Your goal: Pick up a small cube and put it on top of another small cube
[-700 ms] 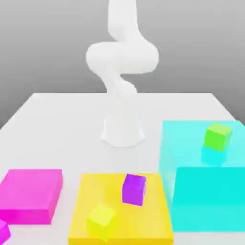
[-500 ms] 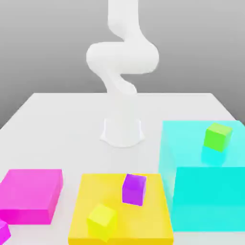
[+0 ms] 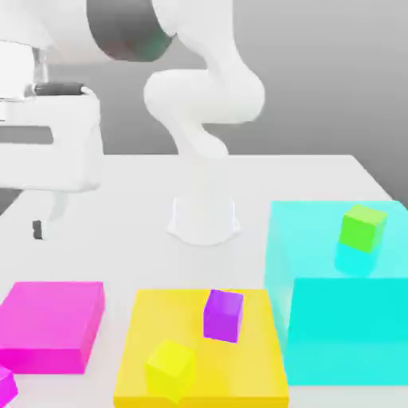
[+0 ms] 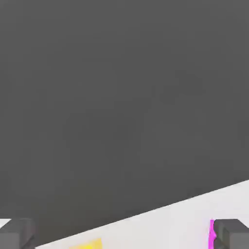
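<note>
In the exterior view, the small magenta cube [image 3: 4, 386] sits at about eight o'clock of the scene, cut off by the picture's edge, on the white worktop [image 3: 127, 255] just in front of the large flat magenta block [image 3: 49, 323]. A cube has no long axis, and so little of it shows that I cannot tell which way its faces turn.

Above it, at about ten o'clock, hangs the white arm's tool [image 3: 44, 223]. In the hand view its two dark fingertips [image 4: 17, 234] stand at opposite edges, well apart, so the tool is open and holds nothing.

The main risk, as I judge it: the tool comes down too close to the flat magenta block, a finger lands on that block's edge, and the cube is pushed away rather than taken. A cube turned against the fingers' line may also twist in the grip.

Toward the middle, a flat yellow slab [image 3: 203, 382] bears a small yellow-green cube [image 3: 170, 368] and a small purple cube [image 3: 223, 315]. Both look rotated, so a cube set down off-square could slide off.

At three o'clock, a small green cube [image 3: 362, 228] rests on a tall cyan block [image 3: 343, 335].
</note>
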